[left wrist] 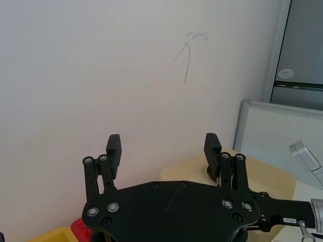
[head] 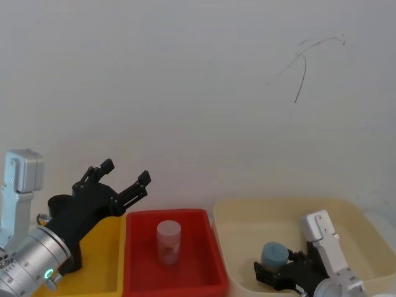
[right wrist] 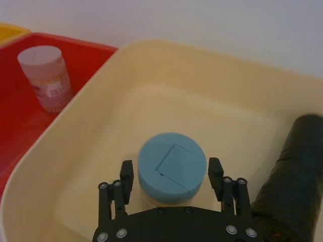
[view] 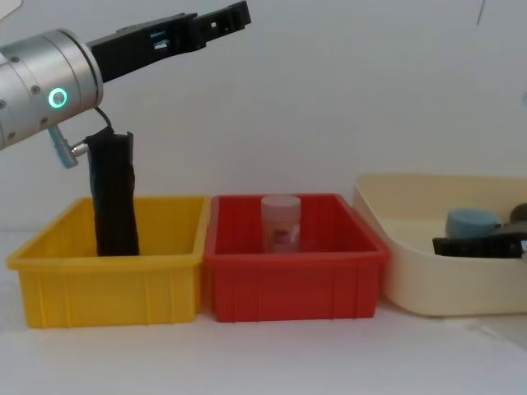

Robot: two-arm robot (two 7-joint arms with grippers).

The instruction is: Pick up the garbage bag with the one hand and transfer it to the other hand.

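Left pincer (view: 235,14) is hovering spread and empty, high above the yellow bin (view: 49,280) at left, where one garbage bag (view: 114,195) is standing upright, its base hidden by the bin wall. Right pincer (right wrist: 171,174) is sitting spread around a blue-lidded jar (right wrist: 171,166) in the cream tub (right wrist: 75,131), beside a second black roll (right wrist: 295,176) cut off at the edge. One pink-lidded jar (view: 281,222) is standing in the red bin (view: 296,284), its label unreadable.

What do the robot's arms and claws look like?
The left gripper is black, with two slim fingers and silver screws. Its thick silver-grey arm has a glowing green ring and a thin black cable. The right gripper looks the same: black, ribbed fingertips, on a pale grey arm.
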